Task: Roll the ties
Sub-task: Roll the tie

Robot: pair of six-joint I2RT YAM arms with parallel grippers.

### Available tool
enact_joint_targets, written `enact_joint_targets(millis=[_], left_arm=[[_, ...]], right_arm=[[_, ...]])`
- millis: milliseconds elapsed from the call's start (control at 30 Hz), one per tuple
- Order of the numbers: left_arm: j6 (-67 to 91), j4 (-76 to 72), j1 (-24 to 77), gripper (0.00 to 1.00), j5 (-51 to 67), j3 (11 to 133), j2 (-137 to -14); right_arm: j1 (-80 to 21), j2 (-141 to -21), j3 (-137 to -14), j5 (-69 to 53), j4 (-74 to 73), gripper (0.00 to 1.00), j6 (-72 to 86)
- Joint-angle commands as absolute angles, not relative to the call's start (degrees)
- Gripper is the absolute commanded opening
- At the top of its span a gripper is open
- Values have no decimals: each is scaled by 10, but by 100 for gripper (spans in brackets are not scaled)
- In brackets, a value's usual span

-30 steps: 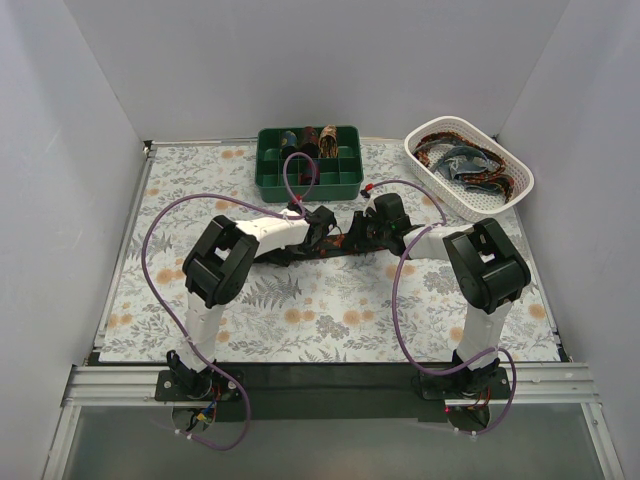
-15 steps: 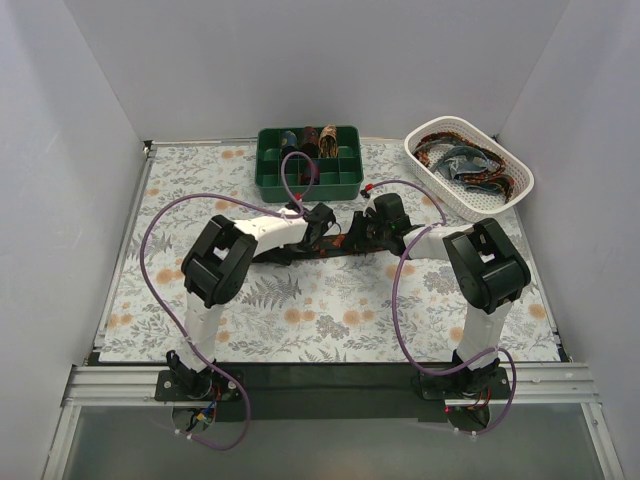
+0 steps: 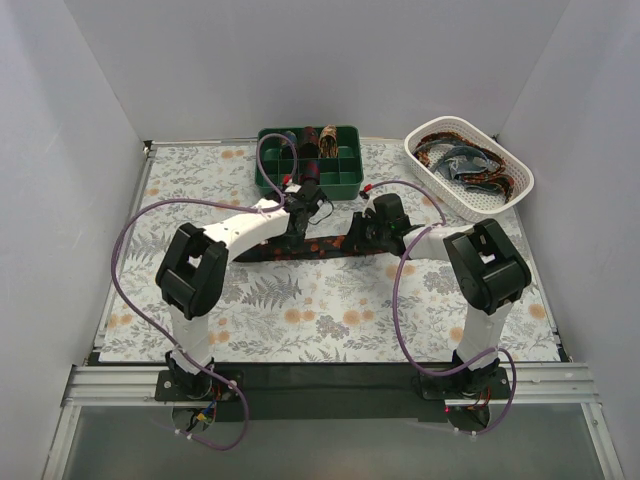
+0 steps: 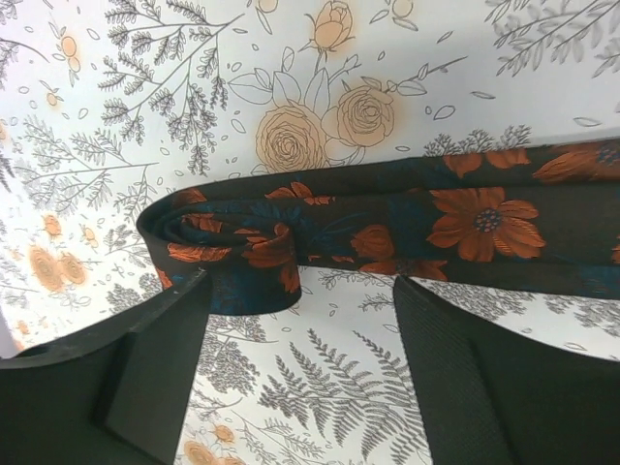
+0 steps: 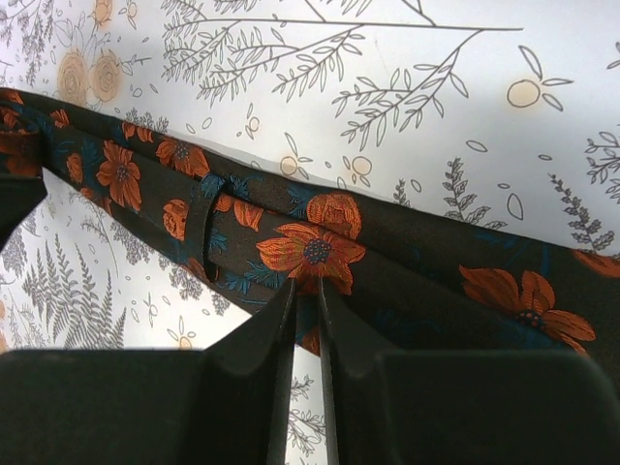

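The right hand (image 5: 307,291) sat at bottom of frame, its black fingers (image 5: 254,339) pressed nearly together with only a thin slit between them. The near edge of the tie (image 5: 320,247) showed through that slit. Fabric was dark with orange flowers and blue-green leaves, lying flat on the counter (image 5: 407,87) and running diagonally from upper left to the right edge. A narrow loop (image 5: 207,232) crossed it just left of the fingers. The counter had a white fern-and-blossom print. A dark shape (image 5: 17,199) at the left edge couldn't be identified.
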State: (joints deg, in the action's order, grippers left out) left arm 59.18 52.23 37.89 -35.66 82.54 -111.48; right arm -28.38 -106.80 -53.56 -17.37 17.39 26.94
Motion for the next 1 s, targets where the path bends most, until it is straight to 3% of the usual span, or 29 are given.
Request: enact_joint_targets(millis=[0,333,667,967], left_arm=[[601,477,353,72,-302,824,-1035],[652,165,145,78,-55,520,-770],[688,37,9,78,124,377,-740],[654,-27,1,77,151,329,-743]], right_arm=[[-289,-1038,-548,-182,153,19,255],[-288,-1006,-570,-199,113,25,228],[-308,-1004,-615,-259,105,48,217],[-373,-1086,-694,-292,148,50,265]])
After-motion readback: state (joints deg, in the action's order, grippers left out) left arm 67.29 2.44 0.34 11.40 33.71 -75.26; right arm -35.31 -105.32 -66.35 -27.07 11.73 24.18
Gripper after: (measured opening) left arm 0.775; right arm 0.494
